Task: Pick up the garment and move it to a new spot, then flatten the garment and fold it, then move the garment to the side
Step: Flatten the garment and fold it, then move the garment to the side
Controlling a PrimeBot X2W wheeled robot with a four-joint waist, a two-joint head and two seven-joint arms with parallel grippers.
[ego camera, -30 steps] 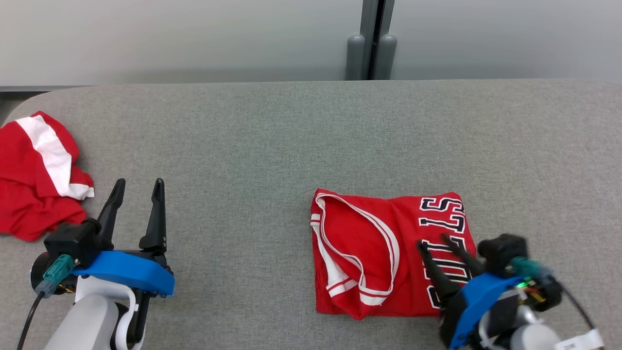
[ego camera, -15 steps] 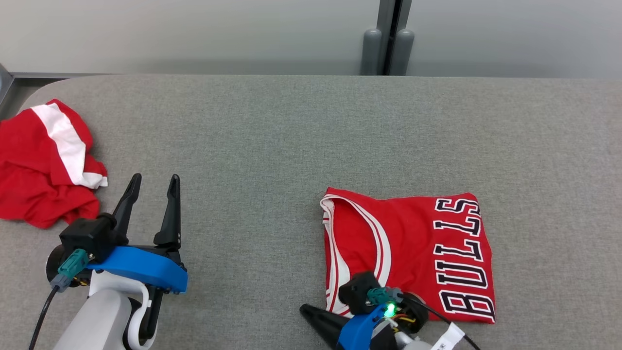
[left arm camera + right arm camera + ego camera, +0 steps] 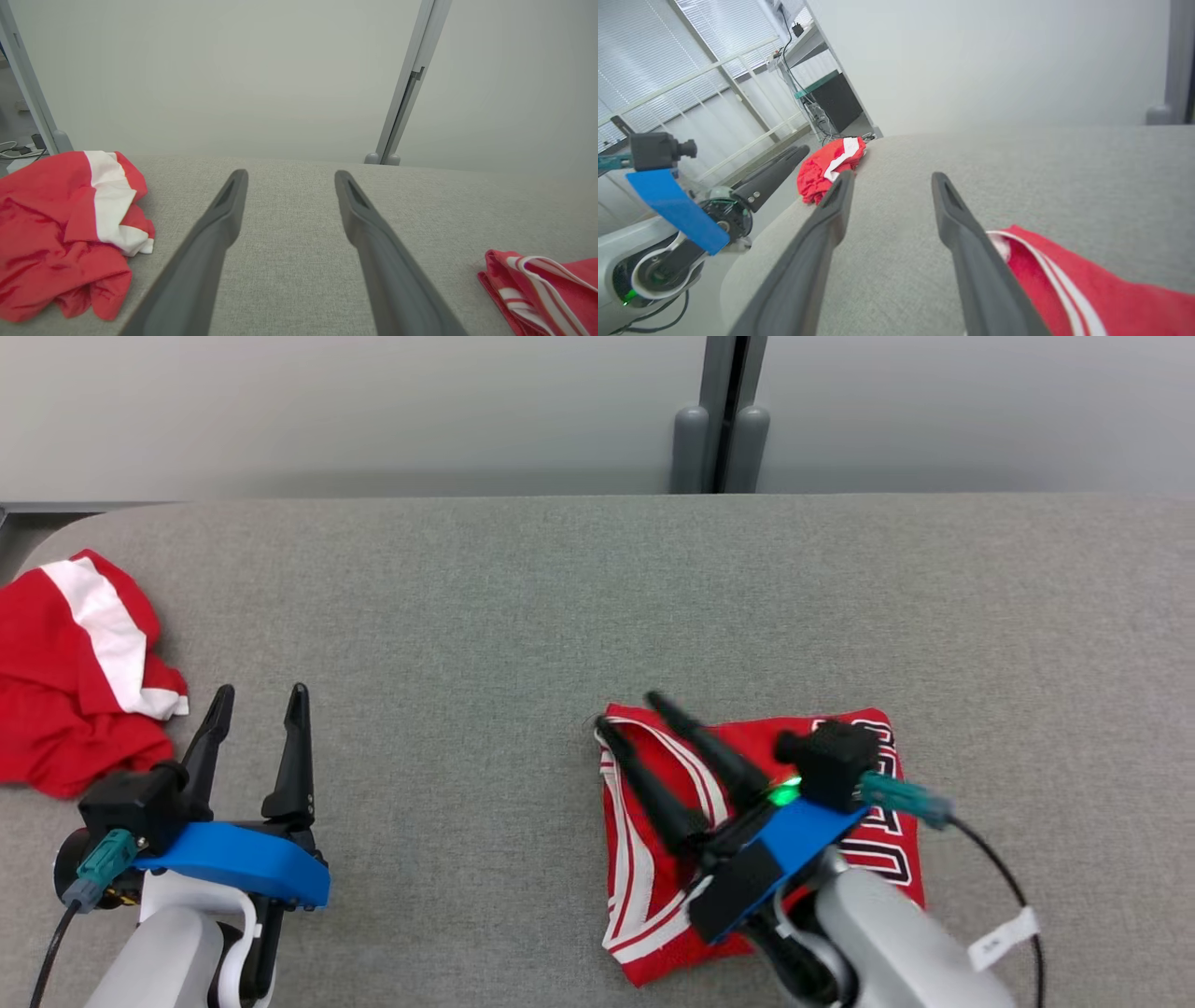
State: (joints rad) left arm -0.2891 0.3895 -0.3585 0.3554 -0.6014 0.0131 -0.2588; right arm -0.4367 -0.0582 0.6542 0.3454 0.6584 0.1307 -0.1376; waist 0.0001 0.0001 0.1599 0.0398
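The garment is a red jersey with white trim and dark lettering, lying folded on the grey table right of centre. My right gripper hovers over it, open, its fingers slanting toward the jersey's far left corner with nothing between them. In the right wrist view the right gripper stands over bare cloth-covered table, with the garment at the lower right. My left gripper rests open at the lower left, well apart from the jersey. The left wrist view has the left gripper empty and the garment at the right edge.
A second red garment with a white band lies crumpled at the table's left end, also seen as the crumpled garment and the crumpled garment. A grey post stands behind the table's far edge.
The head camera has shifted. My right arm swung from the jersey's lower right, down past its near edge, and now reaches over it toward the far left corner. The left gripper stayed put.
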